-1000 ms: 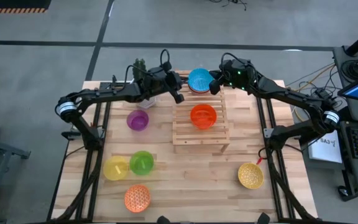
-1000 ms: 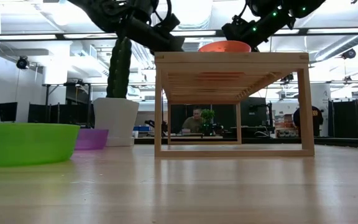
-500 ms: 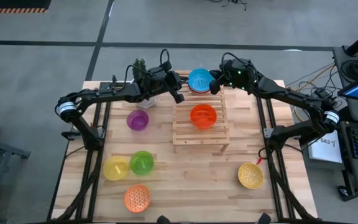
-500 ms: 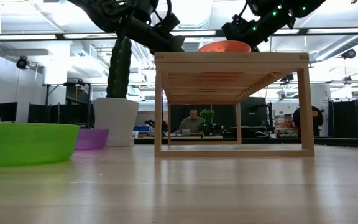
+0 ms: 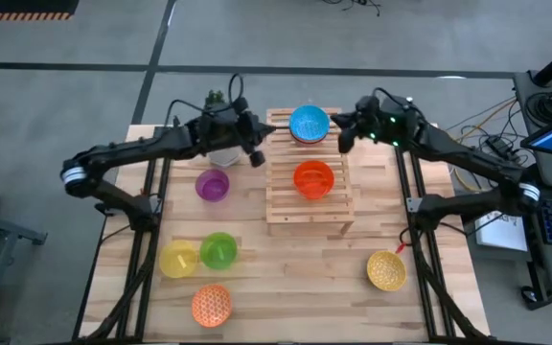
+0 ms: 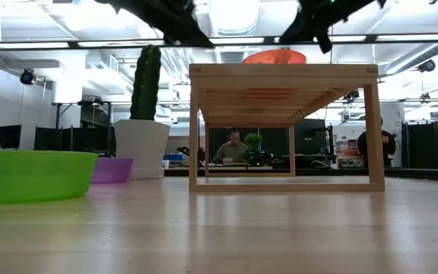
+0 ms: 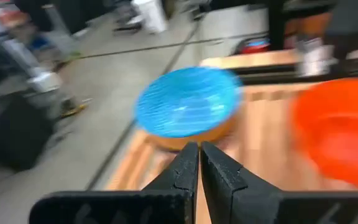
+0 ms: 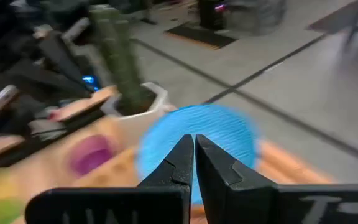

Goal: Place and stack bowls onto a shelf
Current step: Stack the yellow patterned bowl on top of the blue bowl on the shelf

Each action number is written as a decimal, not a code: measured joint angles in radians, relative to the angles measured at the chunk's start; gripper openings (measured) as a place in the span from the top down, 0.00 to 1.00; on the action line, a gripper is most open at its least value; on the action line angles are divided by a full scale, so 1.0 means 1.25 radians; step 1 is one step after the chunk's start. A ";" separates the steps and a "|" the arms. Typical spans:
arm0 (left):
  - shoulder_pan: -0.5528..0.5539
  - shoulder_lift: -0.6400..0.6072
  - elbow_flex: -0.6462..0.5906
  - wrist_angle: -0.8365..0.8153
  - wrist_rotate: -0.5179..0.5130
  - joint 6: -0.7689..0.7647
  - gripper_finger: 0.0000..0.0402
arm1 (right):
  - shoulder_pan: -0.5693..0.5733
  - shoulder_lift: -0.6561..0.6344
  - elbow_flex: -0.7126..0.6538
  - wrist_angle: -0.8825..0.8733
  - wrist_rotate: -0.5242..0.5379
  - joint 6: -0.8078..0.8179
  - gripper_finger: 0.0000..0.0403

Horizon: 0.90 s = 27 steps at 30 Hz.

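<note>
- Currently, the shelf (image 5: pixel 309 192) stands on the table (image 5: pixel 286 278) at centre, toward the far edge.
- The blue bowl (image 5: pixel 309 124) sits at the far end of the shelf, on top of another bowl whose brownish rim shows beneath it in the left wrist view.
- The red-orange bowl (image 5: pixel 313 178) sits on the shelf slats just nearer than the blue bowl, apart from it.
- The left gripper (image 5: pixel 255 158) hovers beside the shelf's left far corner, near the cactus pot (image 5: pixel 220 149). Its jaws are closed and hold nothing; in the left wrist view the fingertips (image 7: pixel 199 163) meet, pointing toward the blue bowl.
- The right gripper (image 5: pixel 344 137) hovers just right of the blue bowl. Its jaws are closed and empty; in the right wrist view both fingers (image 8: pixel 194 155) press together in front of the blue bowl.
- The purple bowl (image 5: pixel 212 185) lies on the table left of the shelf.
- The green bowl (image 5: pixel 218 250) and the yellow bowl (image 5: pixel 178 259) lie touching side by side at the near left.
- The orange lattice bowl (image 5: pixel 212 305) lies just nearer than those two, close to the table's near edge.
- The yellow lattice bowl (image 5: pixel 386 270) lies at the near right, well apart from the shelf.
- In the low view, a person (image 6: pixel 233 148) sits in the room behind the table, seen under the shelf.
</note>
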 joint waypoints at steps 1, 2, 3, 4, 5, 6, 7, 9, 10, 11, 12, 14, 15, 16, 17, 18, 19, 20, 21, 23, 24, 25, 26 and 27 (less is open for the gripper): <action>-0.010 -0.021 -0.009 -0.013 0.022 -0.009 1.00 | 0.023 -0.015 0.000 -0.016 -0.006 0.018 0.98; -0.022 -0.043 -0.021 -0.026 0.042 -0.019 1.00 | 0.049 -0.027 0.000 -0.032 -0.011 0.038 0.98; -0.035 -0.063 -0.036 -0.034 0.056 -0.027 1.00 | 0.079 -0.037 0.000 -0.045 -0.017 0.059 0.98; -0.049 -0.084 -0.053 -0.039 0.063 -0.036 1.00 | 0.112 -0.047 0.000 -0.056 -0.022 0.080 0.98; -0.066 -0.105 -0.069 -0.042 0.063 -0.043 1.00 | 0.147 -0.056 0.000 -0.066 -0.023 0.102 0.98; -0.081 -0.128 -0.086 -0.048 0.063 -0.050 1.00 | 0.184 -0.062 0.000 -0.070 -0.023 0.124 0.98; -0.097 -0.150 -0.103 -0.048 0.063 -0.055 1.00 | 0.224 -0.067 0.000 -0.069 -0.022 0.146 0.98; -0.129 -0.194 -0.132 -0.048 0.063 -0.063 1.00 | 0.301 -0.070 0.000 -0.069 -0.020 0.188 0.98; -0.144 -0.212 -0.145 -0.049 0.063 -0.070 1.00 | 0.336 -0.070 0.000 -0.069 -0.019 0.212 0.98; -0.159 -0.230 -0.158 -0.048 0.063 -0.076 1.00 | 0.368 -0.067 0.000 -0.070 -0.011 0.236 0.98; -0.171 -0.246 -0.171 -0.051 0.064 -0.080 1.00 | 0.400 -0.063 0.000 -0.070 0.004 0.264 0.98; -0.192 -0.274 -0.189 -0.053 0.064 -0.092 1.00 | 0.456 -0.047 0.001 -0.070 0.038 0.315 0.98; -0.201 -0.286 -0.196 -0.051 0.064 -0.098 1.00 | 0.479 -0.039 0.001 -0.070 0.049 0.336 0.98; -0.208 -0.298 -0.205 -0.051 0.064 -0.102 1.00 | 0.499 -0.028 0.001 -0.072 0.057 0.358 0.98; -0.215 -0.309 -0.212 -0.052 0.064 -0.105 1.00 | 0.516 -0.015 0.006 -0.083 0.062 0.375 0.98; -0.221 -0.318 -0.220 -0.051 0.064 -0.109 1.00 | 0.532 -0.001 0.014 -0.097 0.064 0.398 0.98; -0.226 -0.326 -0.227 -0.052 0.064 -0.116 1.00 | 0.547 0.016 0.025 -0.111 0.065 0.416 0.98; -0.230 -0.333 -0.232 -0.054 0.064 -0.124 1.00 | 0.560 0.033 0.039 -0.130 0.065 0.431 0.98; -0.234 -0.338 -0.235 -0.056 0.064 -0.134 1.00 | 0.572 0.052 0.057 -0.155 0.064 0.447 0.98; -0.243 -0.347 -0.237 -0.065 0.064 -0.152 1.00 | 0.595 0.095 0.103 -0.247 0.064 0.486 0.98; -0.247 -0.351 -0.237 -0.070 0.064 -0.161 1.00 | 0.606 0.117 0.129 -0.311 0.064 0.515 0.98; -0.252 -0.352 -0.237 -0.074 0.064 -0.168 1.00 | 0.618 0.141 0.155 -0.380 0.062 0.551 0.98; -0.257 -0.353 -0.238 -0.075 0.064 -0.174 1.00 | 0.630 0.166 0.183 -0.453 0.062 0.591 0.98; -0.263 -0.353 -0.239 -0.079 0.064 -0.179 1.00 | 0.644 0.188 0.209 -0.527 0.060 0.635 0.98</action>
